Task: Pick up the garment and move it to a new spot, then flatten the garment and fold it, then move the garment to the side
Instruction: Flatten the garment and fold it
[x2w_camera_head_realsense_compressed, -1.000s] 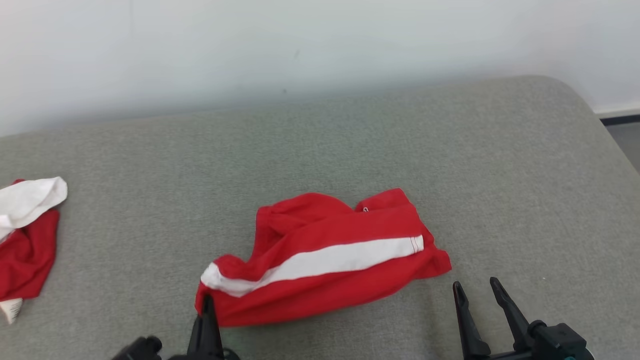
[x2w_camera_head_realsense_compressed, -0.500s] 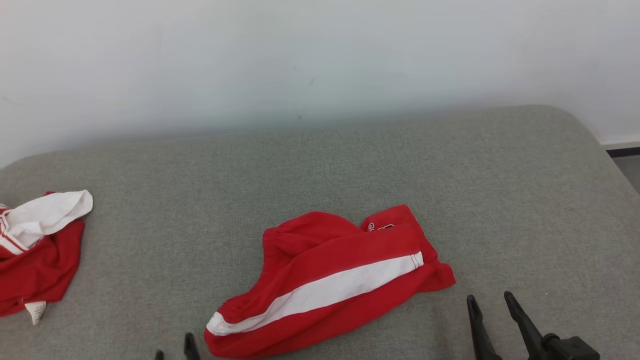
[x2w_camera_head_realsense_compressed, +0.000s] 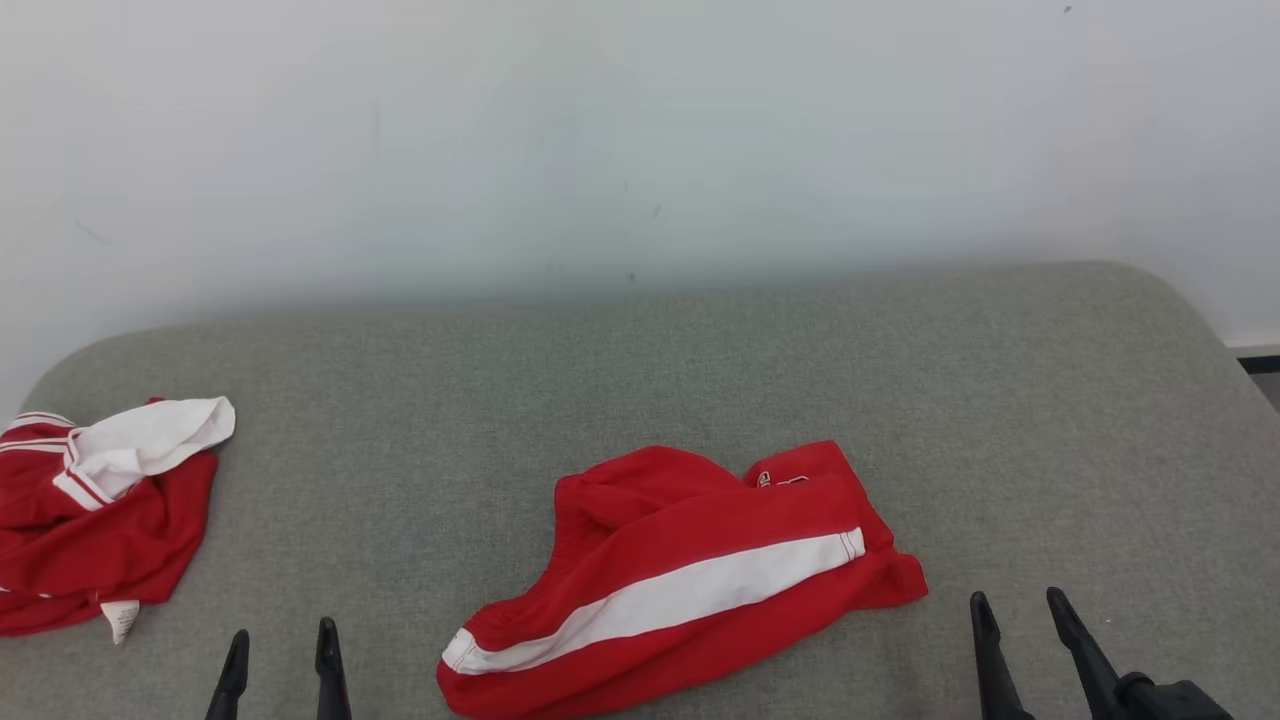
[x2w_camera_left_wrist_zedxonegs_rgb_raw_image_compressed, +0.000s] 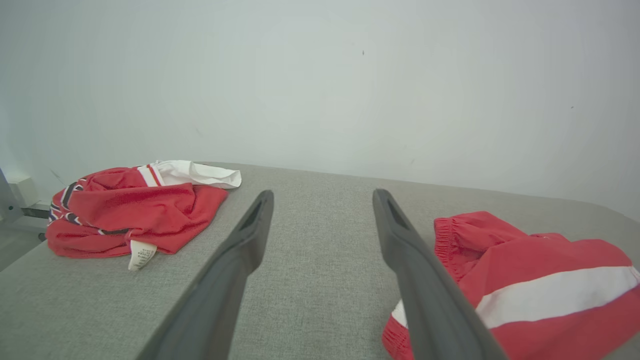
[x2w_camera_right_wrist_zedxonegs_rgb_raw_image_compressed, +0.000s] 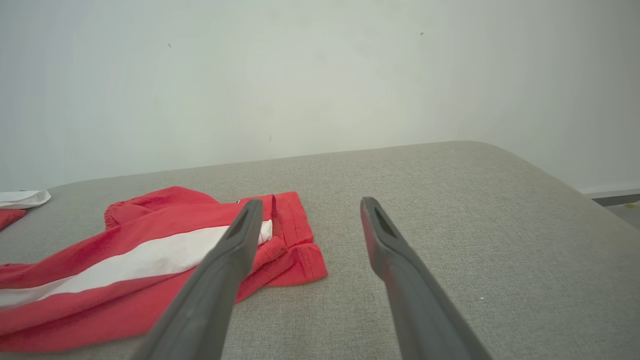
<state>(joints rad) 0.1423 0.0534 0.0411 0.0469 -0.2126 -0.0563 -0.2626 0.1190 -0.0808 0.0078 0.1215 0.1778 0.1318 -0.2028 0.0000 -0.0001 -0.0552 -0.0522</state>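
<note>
Two grippers hovering over cushion (x2w_camera_head_realsense_compressed: 700, 370) near edge, left gripper (x2w_camera_head_realsense_compressed: 282, 630) and right gripper (x2w_camera_head_realsense_compressed: 1016, 596) both gaping, gripping nothing | shorts (x2w_camera_head_realsense_compressed: 680, 580) lying crumpled at cushion's near middle, touching neither | second garment (x2w_camera_head_realsense_compressed: 100, 530) lying bunched at cushion's left end

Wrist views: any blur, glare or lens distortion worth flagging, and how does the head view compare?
Head view: even, soft light, no glare, red shorts sharp with only faint shadow on the grey cushion. Left wrist view: mild wide-angle bowing, darkened corners, crumpled red-and-white garment clear. Right wrist view: same bowing, shorts crisp.
</note>
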